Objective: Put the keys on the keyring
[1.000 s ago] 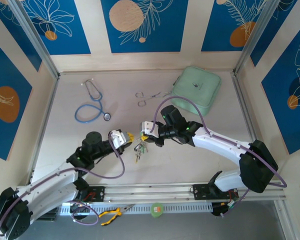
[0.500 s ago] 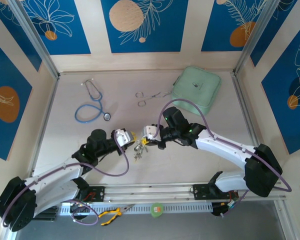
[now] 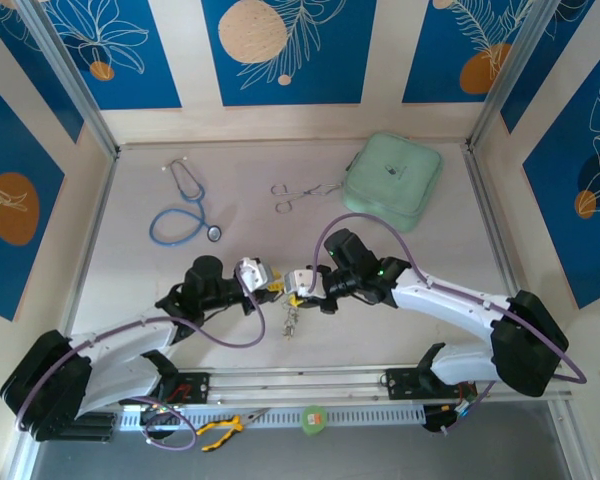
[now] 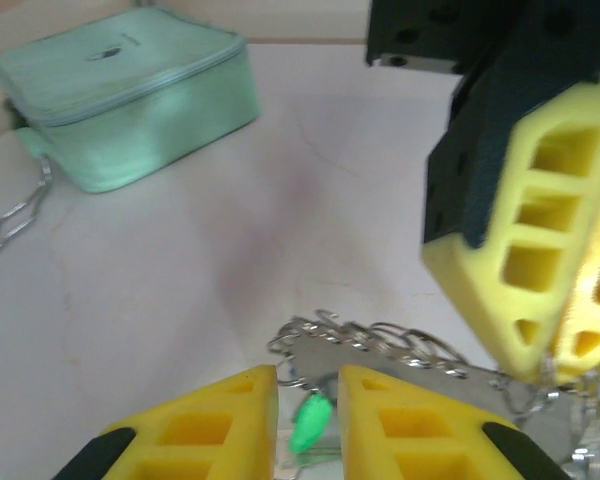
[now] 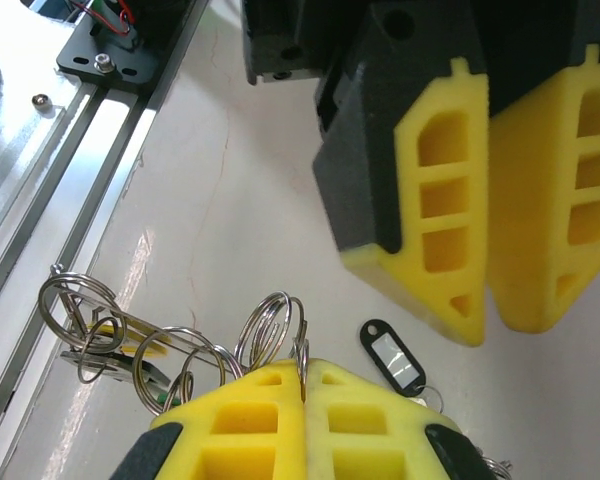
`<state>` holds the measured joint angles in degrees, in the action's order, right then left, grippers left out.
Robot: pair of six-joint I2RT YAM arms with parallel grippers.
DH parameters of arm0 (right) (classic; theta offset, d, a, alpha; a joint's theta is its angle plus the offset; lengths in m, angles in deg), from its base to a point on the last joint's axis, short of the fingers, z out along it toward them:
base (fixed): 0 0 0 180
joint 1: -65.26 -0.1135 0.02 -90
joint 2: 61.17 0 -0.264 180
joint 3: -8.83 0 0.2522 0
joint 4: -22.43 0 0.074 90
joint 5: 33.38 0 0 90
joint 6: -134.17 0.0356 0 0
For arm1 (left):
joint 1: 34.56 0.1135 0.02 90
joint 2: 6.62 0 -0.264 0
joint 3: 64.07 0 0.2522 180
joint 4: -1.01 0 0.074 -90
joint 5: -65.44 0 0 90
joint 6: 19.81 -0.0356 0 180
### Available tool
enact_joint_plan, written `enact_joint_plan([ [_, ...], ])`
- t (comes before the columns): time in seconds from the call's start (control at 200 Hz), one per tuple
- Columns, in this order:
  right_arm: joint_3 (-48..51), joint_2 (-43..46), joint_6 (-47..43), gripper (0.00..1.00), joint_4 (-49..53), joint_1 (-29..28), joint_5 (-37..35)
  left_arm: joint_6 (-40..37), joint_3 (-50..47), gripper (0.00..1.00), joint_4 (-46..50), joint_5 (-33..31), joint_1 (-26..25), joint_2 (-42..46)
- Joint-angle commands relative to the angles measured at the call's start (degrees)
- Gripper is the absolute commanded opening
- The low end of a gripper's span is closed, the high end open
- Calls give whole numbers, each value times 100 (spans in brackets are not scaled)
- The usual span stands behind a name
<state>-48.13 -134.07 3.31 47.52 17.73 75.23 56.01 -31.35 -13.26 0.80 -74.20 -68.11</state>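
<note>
My left gripper (image 3: pixel 266 281) and right gripper (image 3: pixel 298 284) meet nose to nose near the table's front middle. A bunch of keys (image 3: pixel 292 321) dangles below them. The left wrist view has its yellow fingers (image 4: pixel 205 425) a narrow gap apart, empty and just short of the pale grey keyring (image 4: pixel 380 352), which carries several steel split rings. A green key head (image 4: pixel 311 421) hangs beyond that gap. My right gripper (image 5: pixel 302 385) is shut on a split ring (image 5: pixel 272 328) of the bunch. A black-framed key tag (image 5: pixel 392 356) hangs with the bunch just beyond it.
A mint-green zip case (image 3: pixel 393 180) sits at the back right, steel forceps (image 3: pixel 298 192) to its left, and a blue stethoscope (image 3: pixel 185 208) at the back left. The metal rail (image 3: pixel 310 385) runs along the near edge, with yellow pliers (image 3: pixel 223 430) below it.
Both grippers have shifted right and toward the front, staying together. The key bunch went with them and now hangs lower and further right.
</note>
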Motion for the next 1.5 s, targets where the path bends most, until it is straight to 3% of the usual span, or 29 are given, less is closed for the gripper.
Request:
enact_joint_plan([
  [0.0,148,208,142,0,-13,-74,-61,175,-117,24,-288,640,-115,-67],
  [0.405,417,339,482,0,-173,-159,-185,-125,-182,25,-286,665,-527,-491],
  [0.975,560,435,823,0,-492,-147,-155,-314,-253,29,-71,454,-780,-407],
  [1.496,569,268,953,0,-731,-239,53,-310,-278,24,-469,338,-806,-398],
])
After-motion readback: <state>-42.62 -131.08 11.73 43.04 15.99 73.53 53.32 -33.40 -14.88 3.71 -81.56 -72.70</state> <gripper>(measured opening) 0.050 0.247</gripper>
